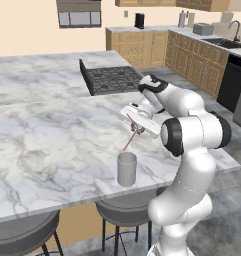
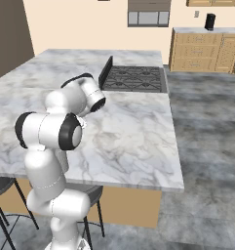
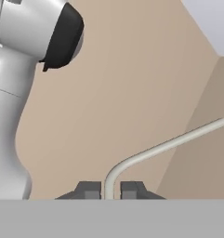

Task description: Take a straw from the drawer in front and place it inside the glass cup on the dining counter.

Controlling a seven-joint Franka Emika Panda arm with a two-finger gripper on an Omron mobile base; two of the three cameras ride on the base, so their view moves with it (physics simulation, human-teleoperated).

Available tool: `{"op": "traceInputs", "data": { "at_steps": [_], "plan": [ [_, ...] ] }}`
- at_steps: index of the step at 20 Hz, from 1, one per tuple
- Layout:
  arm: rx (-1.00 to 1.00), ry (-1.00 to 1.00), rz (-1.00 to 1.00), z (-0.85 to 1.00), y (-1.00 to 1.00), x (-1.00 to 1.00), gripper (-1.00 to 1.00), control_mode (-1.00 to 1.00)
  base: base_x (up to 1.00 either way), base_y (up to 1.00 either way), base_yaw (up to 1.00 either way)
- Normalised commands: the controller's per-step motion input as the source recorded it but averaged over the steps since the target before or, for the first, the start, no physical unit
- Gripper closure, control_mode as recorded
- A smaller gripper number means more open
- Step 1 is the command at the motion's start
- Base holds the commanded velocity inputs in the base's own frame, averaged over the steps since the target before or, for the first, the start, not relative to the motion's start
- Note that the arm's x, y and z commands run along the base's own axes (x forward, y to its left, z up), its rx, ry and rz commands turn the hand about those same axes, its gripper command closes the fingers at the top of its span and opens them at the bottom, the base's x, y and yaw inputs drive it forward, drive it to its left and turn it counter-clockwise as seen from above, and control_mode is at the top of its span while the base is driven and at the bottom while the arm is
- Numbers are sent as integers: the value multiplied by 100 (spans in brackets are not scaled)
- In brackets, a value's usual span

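My gripper (image 1: 135, 129) hangs tilted over the dining counter (image 1: 52, 145), shut on the straw (image 1: 128, 142). The thin reddish straw slants down and to the left, and its lower tip ends just above the rim of the glass cup (image 1: 127, 169). The grey ribbed cup stands upright near the counter's front edge. In the hand view the fingertips (image 3: 88, 190) pinch the straw (image 3: 169, 145) just below its bend, and the gripper (image 3: 109, 191) faces a tan wall. The drawer is out of view. In the right base view my arm stands over the counter (image 2: 133, 136).
A black cooktop (image 1: 114, 79) (image 2: 136, 78) is set into the far side of the counter. Two stools (image 1: 22, 232) (image 1: 122, 207) stand under the front edge. Wooden cabinets with a sink (image 1: 227, 42) line the back right wall.
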Motion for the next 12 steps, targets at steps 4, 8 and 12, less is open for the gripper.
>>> {"op": "traceInputs", "data": {
  "at_steps": [4,8,12],
  "plan": [
    [0,11,0,-13,0,0,100,-100,0,0,0],
    [0,10,0,-10,0,0,100,-100,0,0,0],
    [0,6,0,0,0,0,100,-100,0,0,0]
  ]
}}
